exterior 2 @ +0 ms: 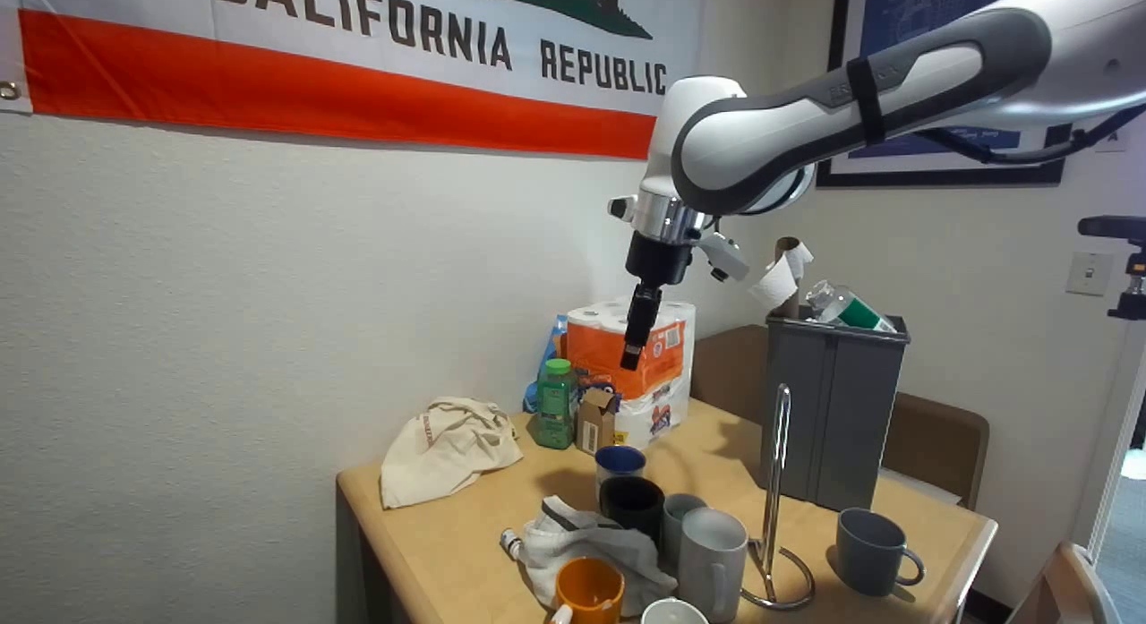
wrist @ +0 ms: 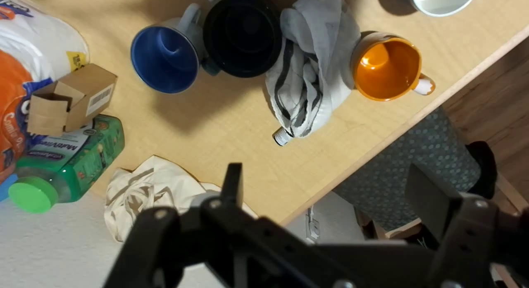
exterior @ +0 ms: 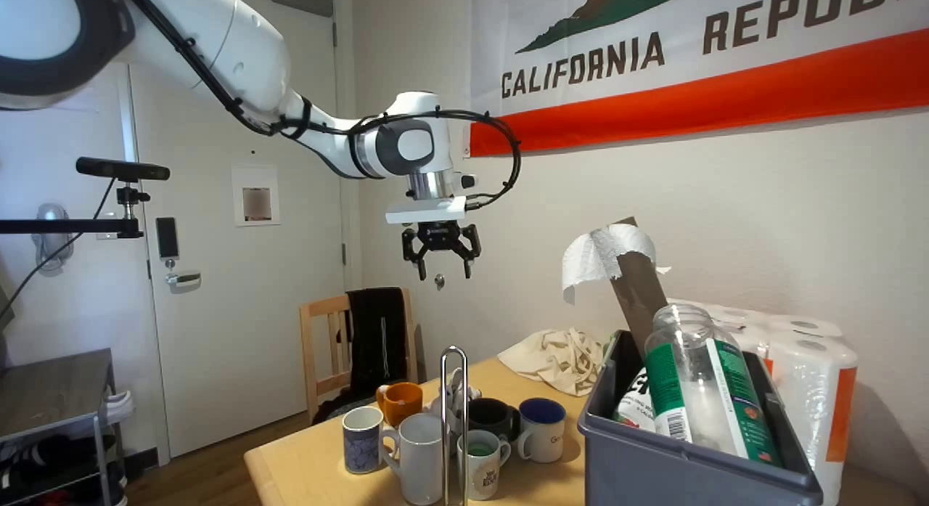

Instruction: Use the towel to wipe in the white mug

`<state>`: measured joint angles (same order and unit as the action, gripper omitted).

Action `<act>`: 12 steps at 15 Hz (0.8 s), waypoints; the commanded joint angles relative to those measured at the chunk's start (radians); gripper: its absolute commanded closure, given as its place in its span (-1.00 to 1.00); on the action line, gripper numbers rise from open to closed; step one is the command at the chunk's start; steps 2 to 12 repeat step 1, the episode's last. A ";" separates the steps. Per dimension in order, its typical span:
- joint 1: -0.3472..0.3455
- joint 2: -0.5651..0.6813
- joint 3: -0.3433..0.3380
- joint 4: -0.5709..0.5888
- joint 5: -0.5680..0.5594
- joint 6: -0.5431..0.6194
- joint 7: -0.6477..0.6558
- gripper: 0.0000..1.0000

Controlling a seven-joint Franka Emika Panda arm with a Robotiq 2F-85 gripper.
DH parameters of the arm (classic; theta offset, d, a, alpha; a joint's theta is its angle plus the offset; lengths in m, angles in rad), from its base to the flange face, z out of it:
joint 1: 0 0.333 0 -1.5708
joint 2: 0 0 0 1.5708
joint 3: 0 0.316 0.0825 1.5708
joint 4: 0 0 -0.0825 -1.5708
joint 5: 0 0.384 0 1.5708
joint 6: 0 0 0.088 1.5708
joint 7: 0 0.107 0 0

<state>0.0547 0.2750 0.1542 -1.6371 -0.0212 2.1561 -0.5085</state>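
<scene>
My gripper [exterior: 444,272] hangs open in the air, high over the table, with nothing between its fingers [wrist: 233,182]. A crumpled whitish towel [wrist: 312,69] with dark stripes lies on the table between the black mug and the orange mug; a small white cylinder end [wrist: 283,137] pokes out from it. The towel [exterior 2: 586,548] is well below the gripper and apart from it. A tall white mug [exterior: 421,459] stands upright among the other mugs, beside the metal stand. Other mugs also have white outsides, so which one the task means I cannot tell.
Around the towel stand the orange mug [wrist: 386,69], black mug [wrist: 244,36] and blue-lined mug [wrist: 165,58]. An upright metal stand [exterior 2: 774,481] rises beside the mugs. A tall grey bin [exterior 2: 828,409], paper-towel pack [exterior 2: 667,346], green bottle [exterior 2: 557,405] and cream cloth bag [exterior 2: 448,454] also occupy the table.
</scene>
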 commanded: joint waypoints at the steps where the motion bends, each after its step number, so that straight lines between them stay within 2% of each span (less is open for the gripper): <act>1: 0.001 -0.035 -0.009 -0.015 -0.007 -0.039 0.006 -1.00; 12: 0.001 -0.035 -0.009 -0.015 -0.007 -0.039 0.006 -1.00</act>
